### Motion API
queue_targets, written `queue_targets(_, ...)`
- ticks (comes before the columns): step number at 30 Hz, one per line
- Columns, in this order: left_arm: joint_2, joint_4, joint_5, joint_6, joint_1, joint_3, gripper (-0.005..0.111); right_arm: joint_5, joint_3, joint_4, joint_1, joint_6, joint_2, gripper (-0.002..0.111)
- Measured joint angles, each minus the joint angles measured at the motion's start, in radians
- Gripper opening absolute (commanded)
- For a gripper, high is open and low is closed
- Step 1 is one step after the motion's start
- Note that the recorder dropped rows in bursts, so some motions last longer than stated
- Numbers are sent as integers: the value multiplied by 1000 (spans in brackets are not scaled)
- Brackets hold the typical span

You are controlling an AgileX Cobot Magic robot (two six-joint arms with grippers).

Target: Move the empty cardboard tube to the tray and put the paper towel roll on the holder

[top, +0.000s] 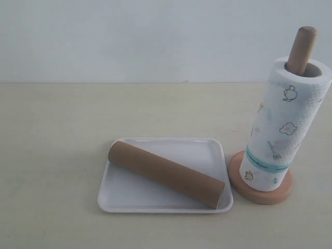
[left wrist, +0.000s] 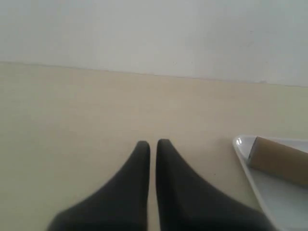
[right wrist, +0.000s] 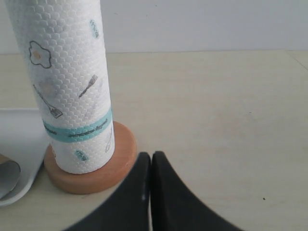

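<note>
Pale bench [top: 52, 155] under a plain white wall, and nothing moved on it. The left claw [left wrist: 152, 144] hung low over bare bench, its two dark fingers drawn together with only a sliver of a gap between the tips, nothing held. Ahead of that claw and off to one side, well clear of the tips, sat the corner of the tray [left wrist: 284, 202], with one end of the tube [left wrist: 279, 161] lying inside it.

From the exterior view, the tube lay flat and slantwise across the tray, one end near a far corner and the other near the opposite near corner, by the rim. No claw showed in that view.

Over to the right claw [right wrist: 150, 156]: fingers pressed tip to tip, empty, hovering over the bench. Just beyond its tips and a little to one side stood the holder [right wrist: 96, 175], its round base close to the claw but not touching. The roll [right wrist: 67, 82] stood upright on that base, its teal band low down and the kitchen doodles showing. The exterior view showed the dowel poking out through the top of the roll's core, leaning against one side of the hole. The holder's base sat just beside the tray's rim, a narrow strip of bench between them.
</note>
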Motion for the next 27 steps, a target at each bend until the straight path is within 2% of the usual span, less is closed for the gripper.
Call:
queue_targets(12,-56,0,85,-7,11,0,5,2,0,0,0,0,0,0)
queue_targets(17,-56,4,90,130,11,0,5,2,0,2,0,0,0,0)
queue_targets(18,-56,-8,90,138,11,0,5,2,0,2,0,0,0,0)
queue_targets(22,-56,-219,90,148,11,0,5,2,0,2,0,0,0,0)
queue_targets(27,-56,-195,90,152,11,0,5,2,0,2,0,0,0,0)
